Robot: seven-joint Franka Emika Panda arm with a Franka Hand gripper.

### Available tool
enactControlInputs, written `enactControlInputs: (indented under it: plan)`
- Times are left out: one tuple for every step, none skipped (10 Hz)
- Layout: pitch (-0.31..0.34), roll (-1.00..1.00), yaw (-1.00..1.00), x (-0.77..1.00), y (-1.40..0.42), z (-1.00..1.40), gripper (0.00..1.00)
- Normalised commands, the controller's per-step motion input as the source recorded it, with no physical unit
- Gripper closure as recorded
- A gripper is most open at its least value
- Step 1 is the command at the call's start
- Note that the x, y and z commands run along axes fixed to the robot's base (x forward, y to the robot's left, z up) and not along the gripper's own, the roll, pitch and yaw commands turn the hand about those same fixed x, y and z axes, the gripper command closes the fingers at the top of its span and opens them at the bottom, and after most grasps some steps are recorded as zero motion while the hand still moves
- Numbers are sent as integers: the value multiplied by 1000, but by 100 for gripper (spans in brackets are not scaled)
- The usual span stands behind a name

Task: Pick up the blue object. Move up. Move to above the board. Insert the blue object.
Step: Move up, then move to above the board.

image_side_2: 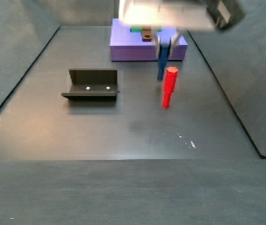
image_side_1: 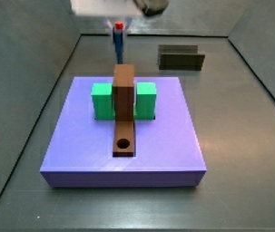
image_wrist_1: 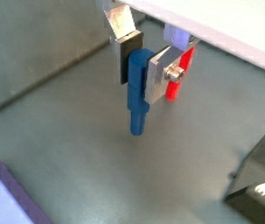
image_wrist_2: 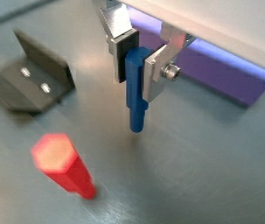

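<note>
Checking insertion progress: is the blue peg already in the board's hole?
No: in a side view the board's hole is empty, and the tool holds the blue peg elsewhere.

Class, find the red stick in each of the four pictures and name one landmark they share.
Wrist view: red stick, behind the pincer.
Wrist view: foreground, standing.
Side view: mostly hidden behind the blue peg.
Side view: upright right of the fixture, stick at.
Shared landmark: blue object.

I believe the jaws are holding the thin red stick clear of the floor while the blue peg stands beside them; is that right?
Not quite: the gripper holds the blue peg between its jaws, clear of the floor, and the red stick stands on the floor beside it. Both wrist views show this.
</note>
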Motion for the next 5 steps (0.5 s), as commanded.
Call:
enactControlInputs:
  plan:
    - [12, 6, 44, 16, 39, 640, 100]
    - [3, 16, 22, 35, 18, 205, 100]
    - [0, 0, 0, 0, 0, 1400, 100]
    - [10, -1, -17, -13, -9, 1400, 100]
    - [23, 11, -9, -48, -5, 1400, 100]
